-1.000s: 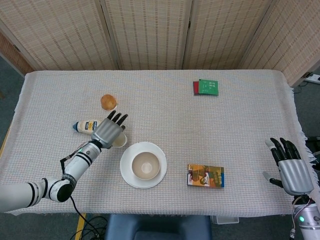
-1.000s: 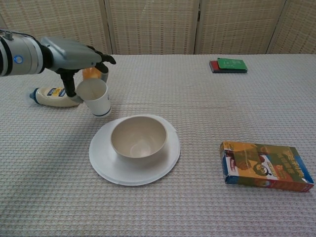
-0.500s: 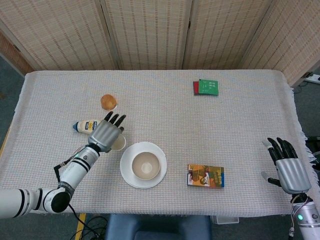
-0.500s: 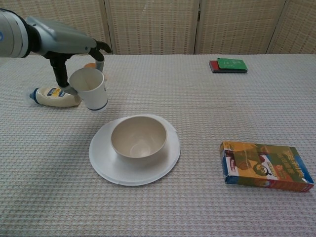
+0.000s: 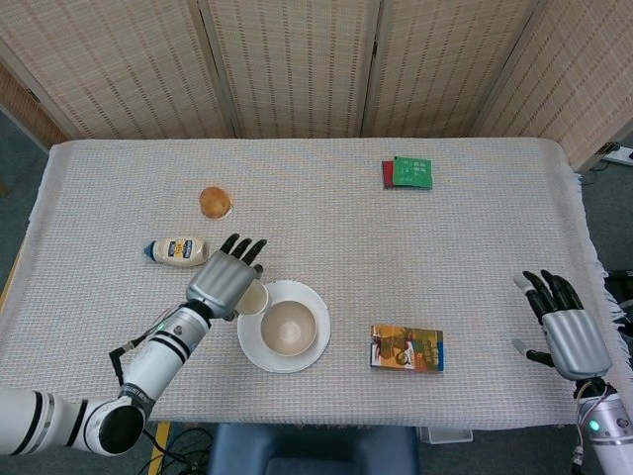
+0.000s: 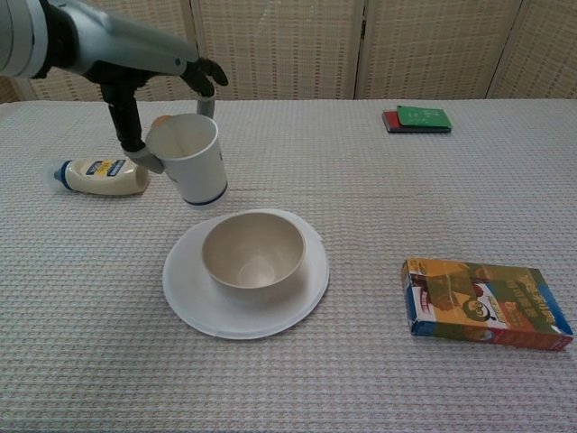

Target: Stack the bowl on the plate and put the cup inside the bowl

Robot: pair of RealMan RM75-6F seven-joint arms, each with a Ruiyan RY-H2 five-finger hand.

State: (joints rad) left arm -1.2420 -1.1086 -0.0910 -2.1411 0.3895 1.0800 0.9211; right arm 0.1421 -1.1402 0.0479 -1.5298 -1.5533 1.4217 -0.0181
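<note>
A cream bowl (image 5: 288,328) (image 6: 252,251) sits on the white plate (image 5: 313,352) (image 6: 189,302) near the table's front. My left hand (image 5: 226,276) (image 6: 149,77) holds a white paper cup (image 6: 193,160) (image 5: 253,297) with a blue band, lifted off the table and tilted, just left of and above the bowl's rim. My right hand (image 5: 565,325) hovers open at the table's right edge, fingers spread, holding nothing; the chest view does not show it.
A mayonnaise bottle (image 5: 177,250) (image 6: 97,176) lies on its side left of the plate, an orange round thing (image 5: 215,202) behind it. A colourful box (image 5: 406,348) (image 6: 486,303) lies right of the plate. Red and green cards (image 5: 406,173) (image 6: 416,118) lie at the back right.
My left hand has lifted the cup and carried it right and toward the bowl. The right hand has shifted slightly.
</note>
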